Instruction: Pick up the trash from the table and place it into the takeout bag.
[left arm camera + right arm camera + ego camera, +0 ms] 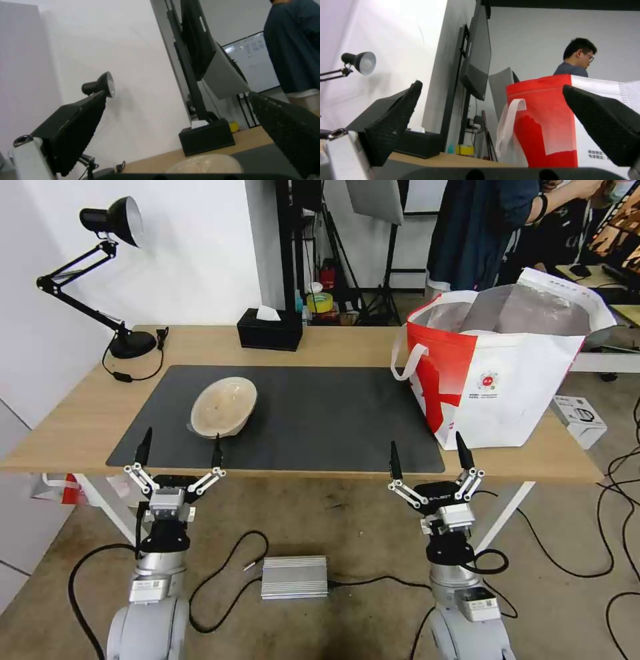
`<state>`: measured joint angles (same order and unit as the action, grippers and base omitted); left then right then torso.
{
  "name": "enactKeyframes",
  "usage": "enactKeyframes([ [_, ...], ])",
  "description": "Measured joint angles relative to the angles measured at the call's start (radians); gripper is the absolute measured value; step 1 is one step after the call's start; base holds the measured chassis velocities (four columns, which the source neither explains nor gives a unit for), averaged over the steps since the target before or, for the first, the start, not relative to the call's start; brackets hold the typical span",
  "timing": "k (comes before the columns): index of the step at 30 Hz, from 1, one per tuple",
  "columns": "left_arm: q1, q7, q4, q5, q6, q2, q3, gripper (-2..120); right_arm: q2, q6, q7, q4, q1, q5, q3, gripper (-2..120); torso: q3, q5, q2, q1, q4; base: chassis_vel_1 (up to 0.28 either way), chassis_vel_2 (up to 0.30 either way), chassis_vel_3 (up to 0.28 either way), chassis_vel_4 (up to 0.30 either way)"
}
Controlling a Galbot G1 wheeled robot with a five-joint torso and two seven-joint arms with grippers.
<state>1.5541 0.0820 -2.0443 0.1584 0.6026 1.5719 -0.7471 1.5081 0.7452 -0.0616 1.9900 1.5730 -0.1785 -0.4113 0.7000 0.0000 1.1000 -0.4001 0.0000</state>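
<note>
Light-wood table [347,347], dark mat [320,413]. Beige bowl [223,407] tilted on mat; bag [507,373] at right, contents hidden, possibly empty. Left gripper [180,450] and right gripper [427,457] spread wide, near edge.

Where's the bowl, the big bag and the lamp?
beige plastic bowl [223,407], head view, middle of its inside.
takeout bag [517,380], head view, white front panel.
black desk lamp [127,220], head view, its shade.

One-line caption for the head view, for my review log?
Both open grippers, left and right, are near the table edge; beige bowl on mat, takeout bag right.
</note>
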Motion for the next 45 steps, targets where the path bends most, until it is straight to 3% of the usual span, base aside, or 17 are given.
enactKeyframes([
  [12,-0.037,0.034,-0.023,-0.040,-0.048,-0.041,0.004,100,0.004,-0.005,0.008,0.005,0.008,-0.009,0.003,100,0.000,0.0000,0.000,0.000,0.0000,0.000,0.000,0.000,0.000],
  [16,-0.071,0.065,-0.053,-0.059,-0.099,-0.085,0.002,100,0.005,-0.004,0.010,0.007,0.011,-0.012,0.003,100,0.000,0.0000,0.000,0.000,0.0000,0.000,0.000,0.000,0.000],
  [30,-0.122,0.134,-0.049,-0.092,-0.165,-0.175,-0.004,100,0.008,-0.001,0.010,0.008,0.017,-0.017,0.004,100,0.000,0.0000,0.000,0.000,0.0000,0.000,0.000,0.000,0.000],
  [37,-0.150,0.199,-0.039,-0.123,-0.211,-0.204,-0.008,100,0.011,0.000,0.010,0.008,0.020,-0.021,0.002,100,0.000,0.0000,0.000,0.000,0.0000,0.000,0.000,0.000,0.000],
  [41,-0.169,0.266,-0.028,-0.130,-0.237,-0.237,-0.008,100,0.015,0.000,0.010,0.007,0.022,-0.026,0.003,100,0.000,-0.0001,0.000,0.000,0.0000,0.000,0.000,0.000,0.000],
  [45,-0.183,0.288,-0.016,-0.130,-0.249,-0.258,-0.005,100,0.020,0.001,0.009,0.005,0.023,-0.032,0.005,100,0.000,0.0000,0.000,0.000,0.0000,0.000,0.000,0.000,0.000],
])
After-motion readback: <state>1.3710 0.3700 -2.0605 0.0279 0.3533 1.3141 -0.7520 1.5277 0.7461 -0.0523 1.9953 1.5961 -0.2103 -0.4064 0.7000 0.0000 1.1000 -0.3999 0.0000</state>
